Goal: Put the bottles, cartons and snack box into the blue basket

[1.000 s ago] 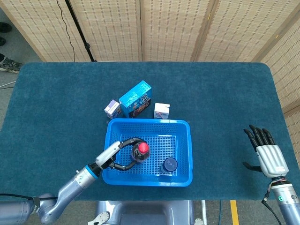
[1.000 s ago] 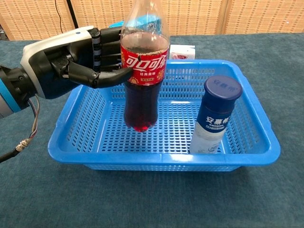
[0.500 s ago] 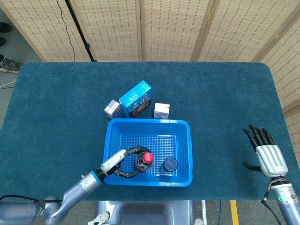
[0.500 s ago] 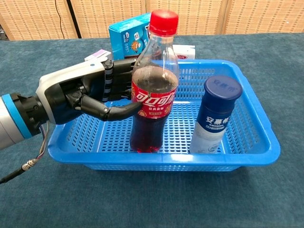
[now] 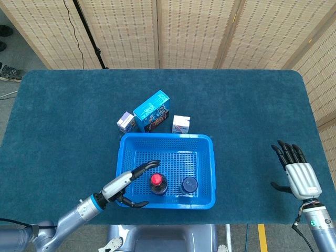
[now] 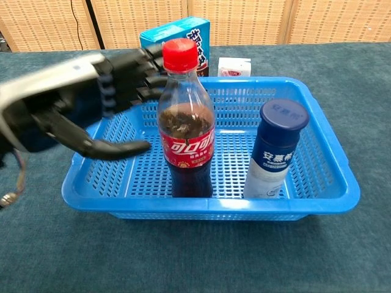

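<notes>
Two bottles are now standing in the blue basket (image 6: 342,183): the cola bottle (image 6: 185,140), which half a second ago was still wrapped in the left hand (image 6: 67,110), and the blue-capped white bottle (image 6: 275,152) just beside it. That hand is opening and drawing back to the basket's left wall, fingers spread, holding nothing. Beyond the far rim, the snack box (image 5: 152,111) and both small cartons, purple (image 5: 125,122) and white (image 5: 181,124), are still waiting. Well apart, the right hand (image 5: 299,176) is resting open and empty.
</notes>
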`<state>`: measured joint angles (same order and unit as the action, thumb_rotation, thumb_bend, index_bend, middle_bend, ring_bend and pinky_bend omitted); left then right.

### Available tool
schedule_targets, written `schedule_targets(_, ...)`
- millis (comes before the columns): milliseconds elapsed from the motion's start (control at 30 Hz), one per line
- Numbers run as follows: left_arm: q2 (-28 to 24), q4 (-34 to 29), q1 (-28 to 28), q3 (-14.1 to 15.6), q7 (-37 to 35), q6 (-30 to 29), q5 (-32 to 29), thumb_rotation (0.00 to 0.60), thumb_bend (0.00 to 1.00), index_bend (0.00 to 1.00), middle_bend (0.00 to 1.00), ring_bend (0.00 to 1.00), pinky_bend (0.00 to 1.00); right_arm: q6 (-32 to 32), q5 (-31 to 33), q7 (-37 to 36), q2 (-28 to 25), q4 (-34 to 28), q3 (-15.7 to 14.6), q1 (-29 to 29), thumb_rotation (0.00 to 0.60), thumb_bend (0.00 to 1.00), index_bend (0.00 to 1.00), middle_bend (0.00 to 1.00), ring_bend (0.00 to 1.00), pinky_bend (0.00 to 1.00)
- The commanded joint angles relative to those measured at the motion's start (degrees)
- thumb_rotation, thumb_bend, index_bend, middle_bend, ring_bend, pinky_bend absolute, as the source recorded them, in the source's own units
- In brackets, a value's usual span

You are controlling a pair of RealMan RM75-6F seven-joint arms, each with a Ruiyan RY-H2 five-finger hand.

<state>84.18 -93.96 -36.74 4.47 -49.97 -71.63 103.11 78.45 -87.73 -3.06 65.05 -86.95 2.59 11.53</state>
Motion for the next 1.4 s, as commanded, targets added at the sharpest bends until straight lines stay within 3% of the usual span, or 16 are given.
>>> schedule_targets(33,-6.1,-2.8,2.0,0.9,1.1,-6.0,3.0,0.6,0.26,0.0,0.0,0.0,0.0,0.0,0.0,0.1,0.0,-0.1,0.0,0.0,0.6,0.0,0.0,0.0,0.0,0.0)
schedule_targets(233,-16.8,-5.0,5.6,-1.0,9.2,-11.0,-1.7,0.6,0.26,0.0,0.0,0.0,0.0,0.0,0.0,0.1,0.0,-0.3,0.0,0.0,0.6,0.0,0.0,0.0,0.0,0.0)
schedule_targets(400,-23.1,-4.3,6.7,-3.7,11.8,-8.6,-10.7,0.6,0.26,0.0,0.0,0.0,0.0,0.0,-0.2,0.0,0.0,-0.4,0.0,0.0,0.6,0.0,0.0,0.0,0.0,0.0)
schedule_targets(567,-25.2,0.9,6.7,-6.3,9.9,-3.1,-19.5,0.6,0.26,0.0,0.0,0.0,0.0,-0.3,-0.1,0.0,0.1,-0.4,-0.1,0.1,0.6,0.0,0.0,0.0,0.0,0.0)
schedule_targets(733,-23.1,6.9,4.4,-9.5,4.1,4.3,-24.6,0.6,0.26,0.0,0.0,0.0,0.0,-0.9,-0.1,0.6,0.5,-0.3,-0.3,0.3,0.6,0.0,0.0,0.0,0.0,0.0)
schedule_targets(867,-20.3,10.4,2.5,-11.1,4.0,8.6,-26.8,0.6,0.26,0.0,0.0,0.0,0.0,-1.0,0.3,1.0,0.8,0.0,-0.1,0.4,0.6,0.0,0.0,0.0,0.0,0.0)
schedule_targets(1100,-17.6,11.9,-3.9,-13.7,12.8,23.3,-36.4,0.6,0.26,0.0,0.0,0.0,0.0,-1.9,1.1,-0.2,0.8,0.8,0.2,0.7,0.6,0.0,0.0,0.0,0.0,0.0)
schedule_targets(1400,-11.7,15.4,-10.7,-17.5,20.7,32.8,-44.9,0.6,0.26,0.0,0.0,0.0,0.0,-3.1,1.9,-1.7,0.8,2.1,0.5,1.2,0.6,0.0,0.0,0.0,0.0,0.0)
